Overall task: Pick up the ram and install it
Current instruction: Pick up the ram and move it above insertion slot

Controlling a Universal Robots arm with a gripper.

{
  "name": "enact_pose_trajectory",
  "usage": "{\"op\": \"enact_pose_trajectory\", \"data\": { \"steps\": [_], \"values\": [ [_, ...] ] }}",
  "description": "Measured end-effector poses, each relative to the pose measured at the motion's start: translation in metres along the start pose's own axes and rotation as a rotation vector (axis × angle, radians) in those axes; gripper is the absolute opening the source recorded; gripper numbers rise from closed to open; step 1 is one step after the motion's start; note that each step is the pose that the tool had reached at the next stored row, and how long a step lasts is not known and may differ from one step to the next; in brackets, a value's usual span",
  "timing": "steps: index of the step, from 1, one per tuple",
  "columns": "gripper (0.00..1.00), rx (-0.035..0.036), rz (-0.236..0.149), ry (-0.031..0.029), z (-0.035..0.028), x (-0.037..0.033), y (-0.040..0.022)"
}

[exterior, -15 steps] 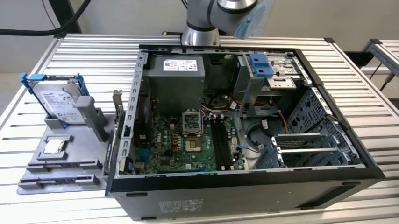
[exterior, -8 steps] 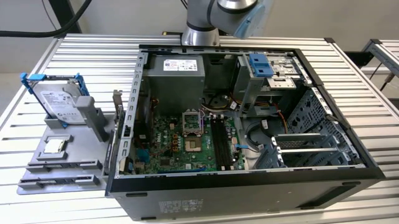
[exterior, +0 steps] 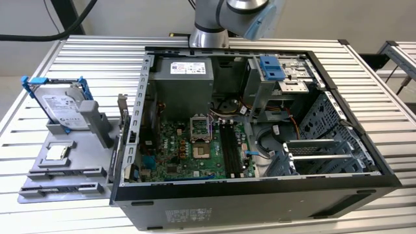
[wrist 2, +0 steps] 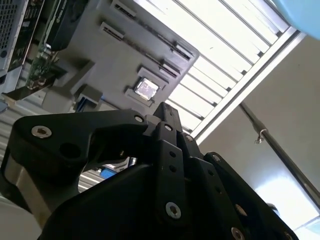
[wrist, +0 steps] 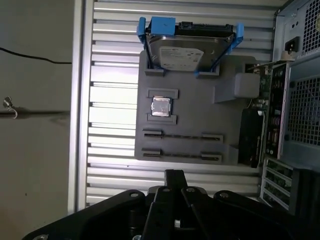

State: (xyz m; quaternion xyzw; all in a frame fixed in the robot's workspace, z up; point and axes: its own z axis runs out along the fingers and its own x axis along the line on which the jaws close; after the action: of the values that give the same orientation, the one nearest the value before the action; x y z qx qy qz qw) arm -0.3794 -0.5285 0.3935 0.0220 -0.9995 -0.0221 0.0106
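RAM stick (exterior: 227, 142), slim long dark circuit board: best guess is it's still on the grey parts tray, not yet in the long black memory slots (exterior: 236, 144) on the green motherboard (exterior: 172, 146), inside the open black computer case (exterior: 260, 209) mid-tabletop. A dark strip stands there in the exterior view, but I can't tell it from the slot itself for sure

Supporting that: the two long holders on the grey plastic parts tray (wrist: 200, 117), near the slatted metal tabletop (wrist: 110, 100) edge at the exterior view's left, each look to hold a thin stick on edge in both wrist views. Silver hard drive in a blue frame (wrist: 182, 50) and small square silver chip (wrist: 161, 106) sit on that tray

Black pincer (wrist: 173, 176) is clenched with nothing between the fingers, held high above the tray, touching nothing

Judgement: pick and insertion don't look done yet.
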Motion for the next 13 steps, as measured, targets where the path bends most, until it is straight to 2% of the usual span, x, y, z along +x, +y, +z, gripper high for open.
{"op": "enact_pose_trajectory", "data": {
  "steps": [3, 7, 13],
  "values": [
    [0.00, 0.0011, -0.003, 0.0102, 0.0000, 0.0000, 0.0000],
    [0.00, 0.0014, -0.014, 0.0107, -0.0005, 0.0000, 0.0000],
    [0.00, 0.0030, -0.060, 0.0128, -0.0015, 0.0000, 0.0000]
  ]
}}
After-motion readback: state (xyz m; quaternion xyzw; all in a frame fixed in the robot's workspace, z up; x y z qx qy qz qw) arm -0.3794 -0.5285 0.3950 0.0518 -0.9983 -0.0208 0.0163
